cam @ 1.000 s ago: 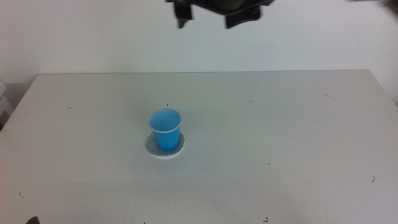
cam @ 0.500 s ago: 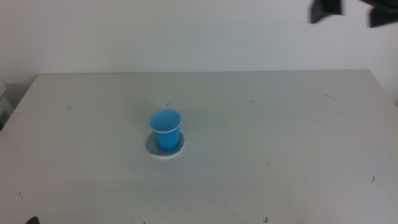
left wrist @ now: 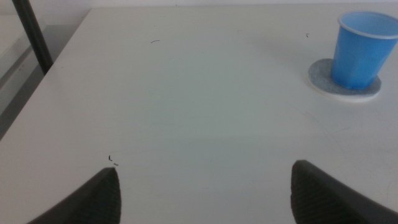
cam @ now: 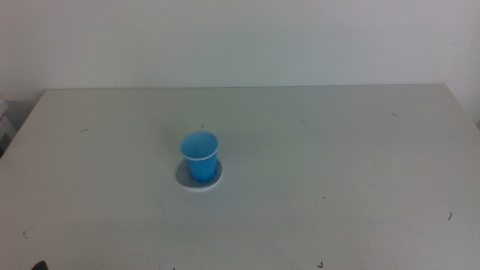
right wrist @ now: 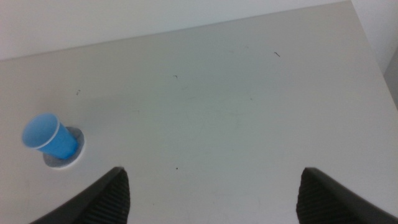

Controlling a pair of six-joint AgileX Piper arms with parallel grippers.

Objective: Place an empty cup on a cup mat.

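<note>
The blue cup stands upright and empty on the grey cup mat, a little left of the middle of the white table. No gripper touches it. My left gripper is open and empty, low over the table's left part; its view shows the cup on the mat well ahead of it. My right gripper is open and empty, high above the table; the cup and mat lie far off to its side.
The table's left edge and a dark post beyond it show in the left wrist view. A white wall stands behind the table. Small dark specks mark the tabletop.
My right gripper, high at the top of the middle view, moved to the right and left that view. The cup and the mat have not moved.
</note>
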